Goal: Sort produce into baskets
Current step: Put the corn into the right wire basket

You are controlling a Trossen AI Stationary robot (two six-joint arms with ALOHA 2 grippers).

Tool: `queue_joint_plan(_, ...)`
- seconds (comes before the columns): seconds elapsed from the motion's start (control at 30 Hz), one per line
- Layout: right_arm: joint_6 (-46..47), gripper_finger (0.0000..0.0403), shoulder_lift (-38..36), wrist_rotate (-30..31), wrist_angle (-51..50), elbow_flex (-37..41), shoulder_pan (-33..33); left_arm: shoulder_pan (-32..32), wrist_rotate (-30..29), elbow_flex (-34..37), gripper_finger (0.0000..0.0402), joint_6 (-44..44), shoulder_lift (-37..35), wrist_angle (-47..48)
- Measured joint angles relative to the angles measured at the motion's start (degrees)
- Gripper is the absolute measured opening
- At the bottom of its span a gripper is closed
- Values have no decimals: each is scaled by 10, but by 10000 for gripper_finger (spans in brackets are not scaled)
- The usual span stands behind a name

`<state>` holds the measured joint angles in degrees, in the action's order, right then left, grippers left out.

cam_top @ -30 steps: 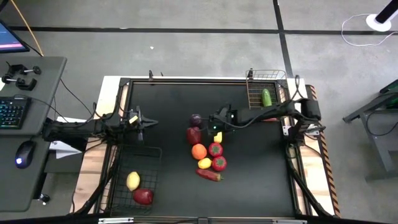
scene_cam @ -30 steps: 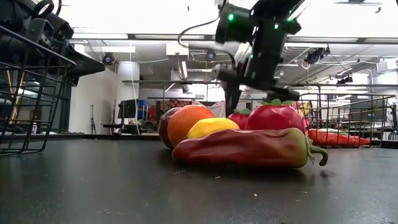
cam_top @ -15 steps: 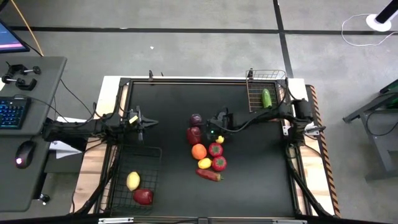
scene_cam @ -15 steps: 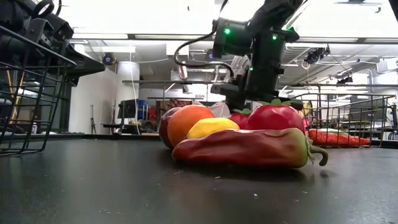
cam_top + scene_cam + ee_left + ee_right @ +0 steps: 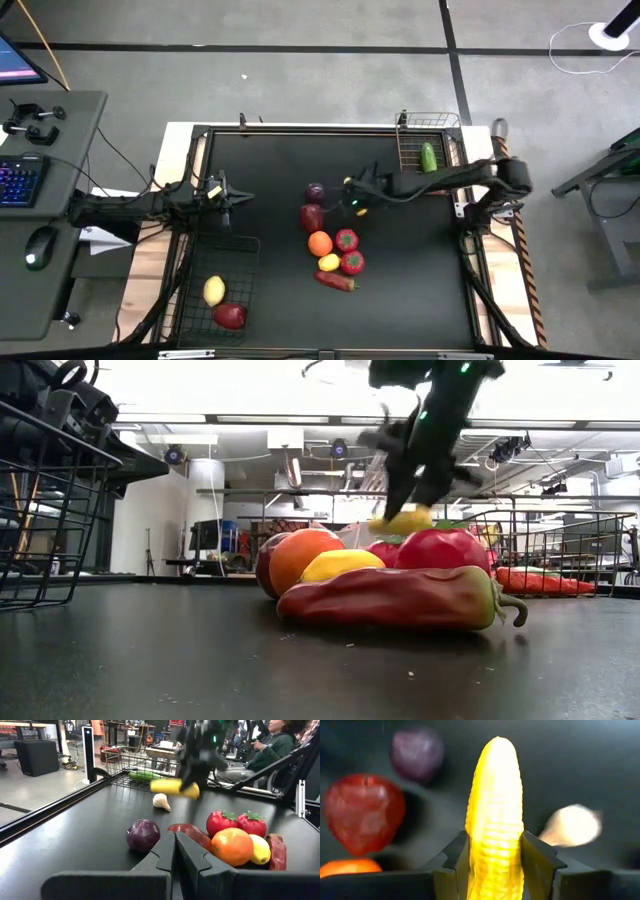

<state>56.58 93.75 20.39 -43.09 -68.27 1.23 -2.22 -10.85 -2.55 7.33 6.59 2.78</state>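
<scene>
Grey concrete floor [image 5: 300, 80] marked with dark tape lines [image 5: 455, 60] surrounds the black desk [image 5: 270, 160]; a side table [image 5: 70, 120] carries a lit keyboard [image 5: 18, 185] and mouse [image 5: 38, 247], with bright ceiling strip lights [image 5: 240, 418] overhead.

The corn [image 5: 495, 810] is cut off at the bottom edge in the right wrist view, and the right gripper's [image 5: 494, 865] fingers [image 5: 455, 860] hide its sides. An orange fruit [image 5: 347, 867] shows only its top there. The pale lump [image 5: 571, 825] beside the corn is a garlic bulb. In the low view, the long red pepper [image 5: 395, 598] hides the bottoms of the fruits behind it. The black basket [image 5: 50, 510] is cut off at the left edge.
</scene>
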Motion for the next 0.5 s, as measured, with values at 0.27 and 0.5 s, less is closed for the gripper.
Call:
queue_joint_plan(0.27, 56, 125, -149, 157, -224, 0, 21, 0, 0, 0, 0, 0, 0, 0)
queue_joint_plan(0.5, 144, 125, -200, 214, -389, 5, 82, 0, 0, 0, 0, 0, 0, 0)
